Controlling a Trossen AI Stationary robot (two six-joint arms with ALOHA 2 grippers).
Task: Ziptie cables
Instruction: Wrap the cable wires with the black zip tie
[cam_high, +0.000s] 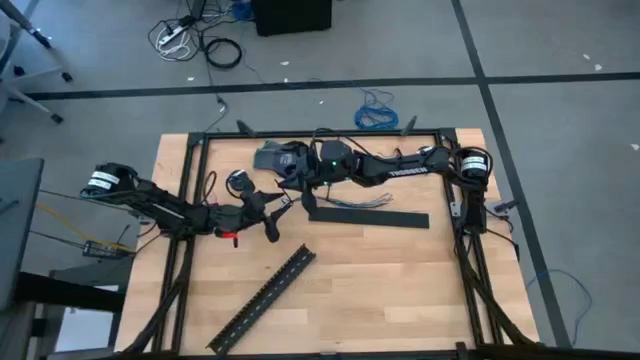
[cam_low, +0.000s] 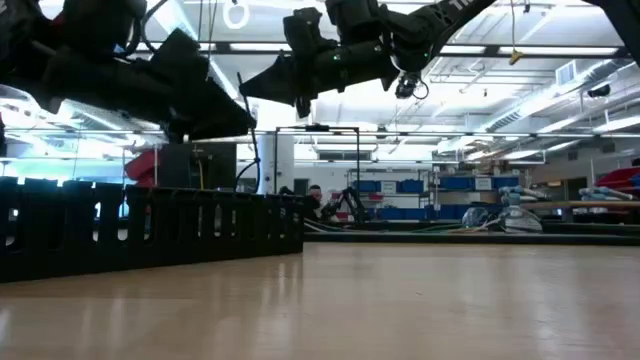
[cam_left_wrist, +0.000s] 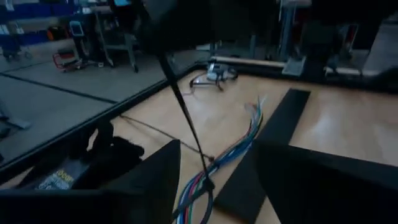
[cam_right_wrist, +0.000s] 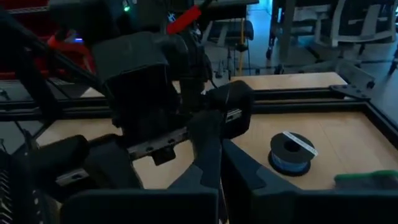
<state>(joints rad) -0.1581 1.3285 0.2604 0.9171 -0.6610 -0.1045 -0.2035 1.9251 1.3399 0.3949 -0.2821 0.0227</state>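
— Dark arms over the table (cam_high: 400, 280)?
— Two: left arm (cam_high: 160, 200) and right arm (cam_high: 400, 168).
— Black strips?
— Also two: one flat strip (cam_high: 370, 217) and one toothed strip (cam_high: 262, 298).
— Thin cables (cam_high: 355, 202)?
— One loose bundle only. Single wires too fine to count exactly; several colours in the left wrist view.
— Anything more to count?
— One small spool (cam_right_wrist: 290, 152) on the wood and one blue coiled cable (cam_high: 377, 110) on the floor. One table, not more.
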